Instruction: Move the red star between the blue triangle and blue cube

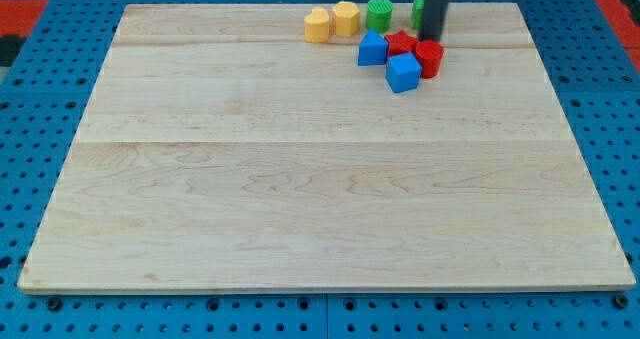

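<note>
- My tip (432,39) was near the view's top of the wooden board (300,179), just to the view's right of the red star (401,43) and touching it or very close to it.
- I had no jaws at all, only a straight dark rod, so nothing was pinched or held.
- The red star sat between the blue triangle (373,49) on the view's left and the red cylinder (429,58) on the view's right.
- The blue cube (403,73) lay just below the star and seemed to touch it.
- So the star looked almost in its place, snug in the gap between the two blue blocks.
- I think the pushing step was nearly over.
- Next, only a tiny, slow nudge toward the view's bottom left seemed needed, or none.
- A hard push could knock the blue blocks apart.
- The yellow heart (317,25), the yellow hexagon (346,18) and the green cylinder (379,14) stood in a row near the top edge.
- Another green block (416,12) peeked out behind the rod; I could not tell its shape.
</note>
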